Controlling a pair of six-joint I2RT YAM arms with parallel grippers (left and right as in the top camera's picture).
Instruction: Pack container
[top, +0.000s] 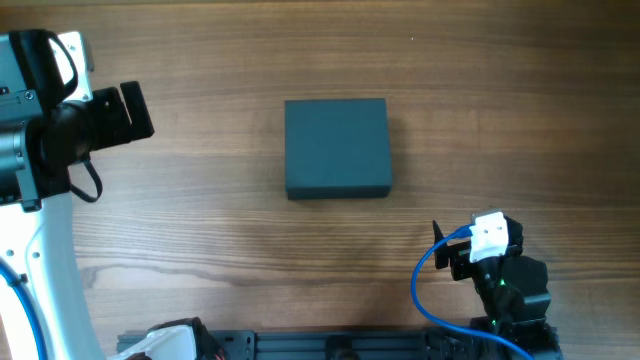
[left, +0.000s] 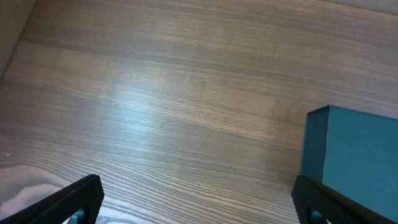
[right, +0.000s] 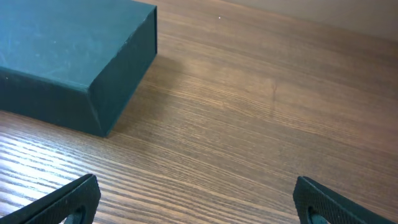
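Observation:
The container (top: 336, 147) is a dark teal-grey, roughly square box, shut, in the middle of the wooden table. It also shows at the right edge of the left wrist view (left: 354, 155) and at the upper left of the right wrist view (right: 68, 56). My left gripper (top: 135, 112) is at the far left, well apart from the box, open and empty (left: 199, 202). My right gripper (top: 440, 245) is at the front right, short of the box, open and empty (right: 196, 202). No hand tools or other items show.
The table top (top: 200, 230) is bare wood around the box. A dark rail (top: 350, 345) runs along the front edge. The right arm's blue cable (top: 425, 290) loops beside its wrist.

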